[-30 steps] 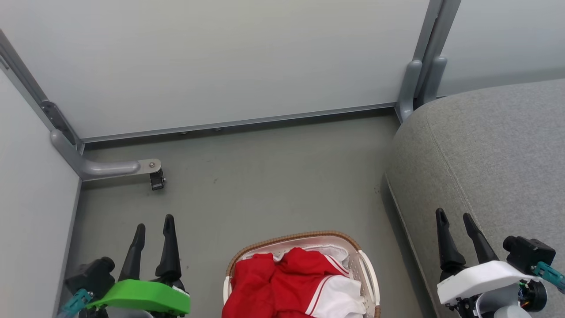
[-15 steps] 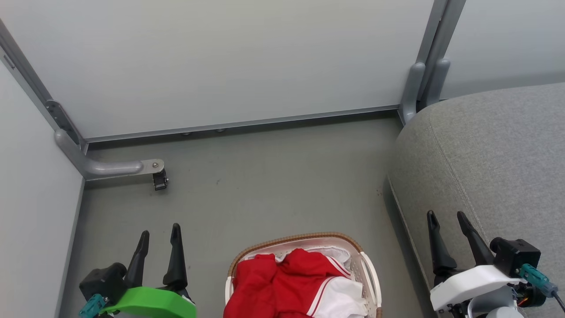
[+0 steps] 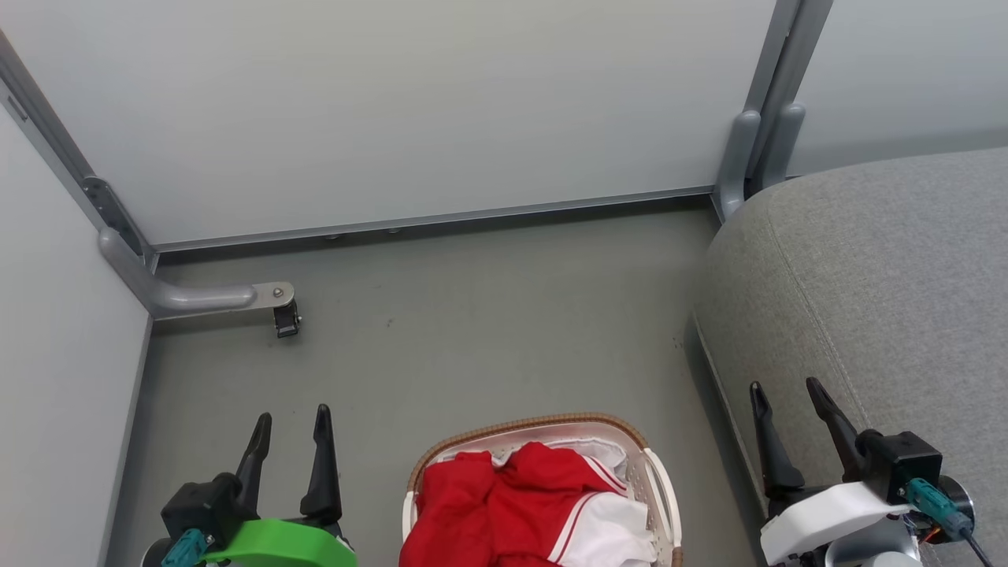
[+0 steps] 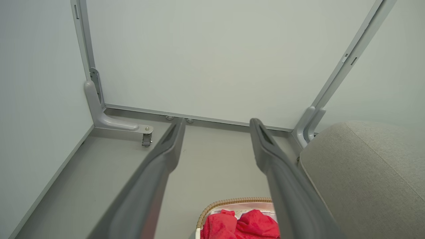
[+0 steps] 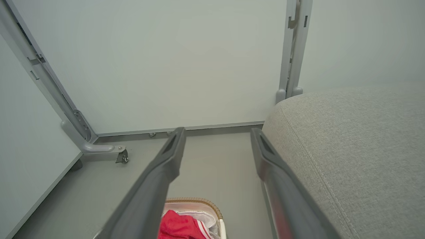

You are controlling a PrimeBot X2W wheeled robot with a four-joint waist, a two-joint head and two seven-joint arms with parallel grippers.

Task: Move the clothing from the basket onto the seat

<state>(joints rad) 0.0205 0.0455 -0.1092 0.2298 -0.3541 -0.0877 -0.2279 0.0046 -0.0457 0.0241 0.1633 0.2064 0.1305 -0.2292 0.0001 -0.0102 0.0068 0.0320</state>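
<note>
1. The left fingers [image 3: 320, 465] rise from the lower left of the head view and point up that view, above the grey floor [image 3: 472, 315] and left of the basket. The two are spread apart with nothing between them. A green cover [image 3: 276, 545] sits at their base.
2. The right fingers [image 3: 771, 449] rise from the lower right and lean slightly to that view's left, over the edge of the seat [image 3: 866, 299]. They too are parted and hold nothing. A white cover [image 3: 819, 512] sits at their base.
3. In both wrist views each pair of fingers stands wide apart, with bare floor and a pale wall panel [image 3: 433, 102] beyond them.
4. The basket [image 3: 535, 420] stands on the floor between the two arms, at the bottom middle of the head view and just left of the seat. Its brown woven rim and one white side handle show.
5. The clothing [image 3: 488, 504] lies bunched inside the basket, red with a white panel and striped trim toward the right. A white liner [image 3: 602, 450] shows behind it.
6. A grey metal foot with a small castor [image 3: 282, 321] stands at the left wall, well apart from the basket.
</note>
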